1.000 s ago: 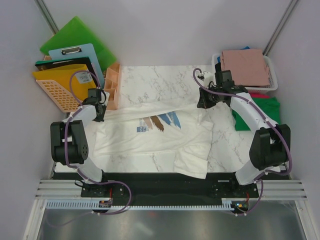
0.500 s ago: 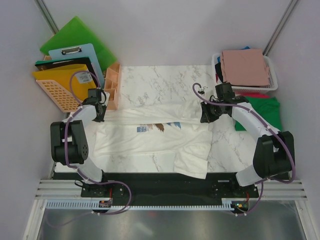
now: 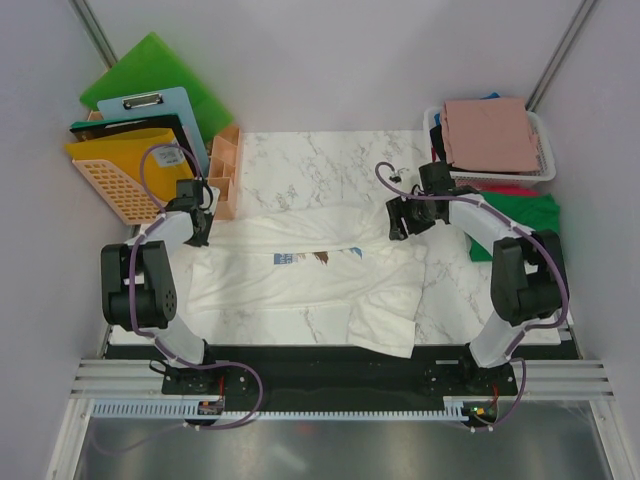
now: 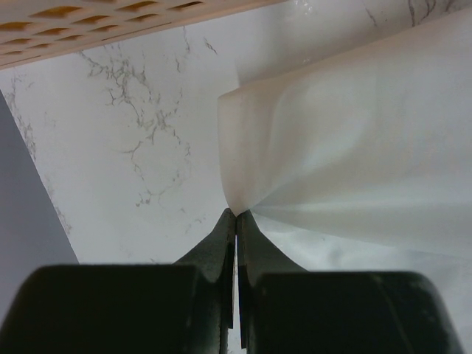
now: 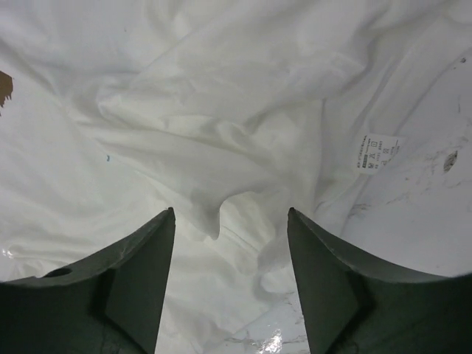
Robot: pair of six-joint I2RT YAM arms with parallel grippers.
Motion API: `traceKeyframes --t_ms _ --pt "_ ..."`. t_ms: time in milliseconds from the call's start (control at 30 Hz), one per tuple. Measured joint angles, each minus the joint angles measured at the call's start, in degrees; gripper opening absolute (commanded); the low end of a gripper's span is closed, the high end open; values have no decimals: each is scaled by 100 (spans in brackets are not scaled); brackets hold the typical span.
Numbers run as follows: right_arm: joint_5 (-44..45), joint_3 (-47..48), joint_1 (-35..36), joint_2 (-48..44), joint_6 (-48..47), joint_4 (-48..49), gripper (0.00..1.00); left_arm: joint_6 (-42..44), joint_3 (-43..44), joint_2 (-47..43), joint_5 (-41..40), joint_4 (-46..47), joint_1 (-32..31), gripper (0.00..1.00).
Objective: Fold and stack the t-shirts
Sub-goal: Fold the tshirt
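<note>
Far right, the basket holds a folded pink shirt; a green shirt lies beside it. Mid-table, the white shirt lies spread. Left gripper is pinched tight on its corner. Right gripper is spread wide over the cloth, gripping nothing. Care tag shows, its writing too small to read.

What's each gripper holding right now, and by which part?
Left gripper pinches the white t-shirt at a corner of its fold; right gripper is open above it, holding nothing.
</note>
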Motion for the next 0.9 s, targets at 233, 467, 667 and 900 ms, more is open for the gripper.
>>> traceKeyframes --t_ms 233,467,667,900 --pt "166 -269 20 -671 13 122 65 0 -11 -2 2 2 0 2" --pt "-37 -442 63 -1528 76 -50 48 -2 -37 -2 7 9 0 2" --pt "-188 -964 133 -1331 151 -42 55 -2 -85 -2 17 9 0 2" --pt "-197 -1003 249 -518 256 94 59 -2 -85 -4 17 11 0 2"
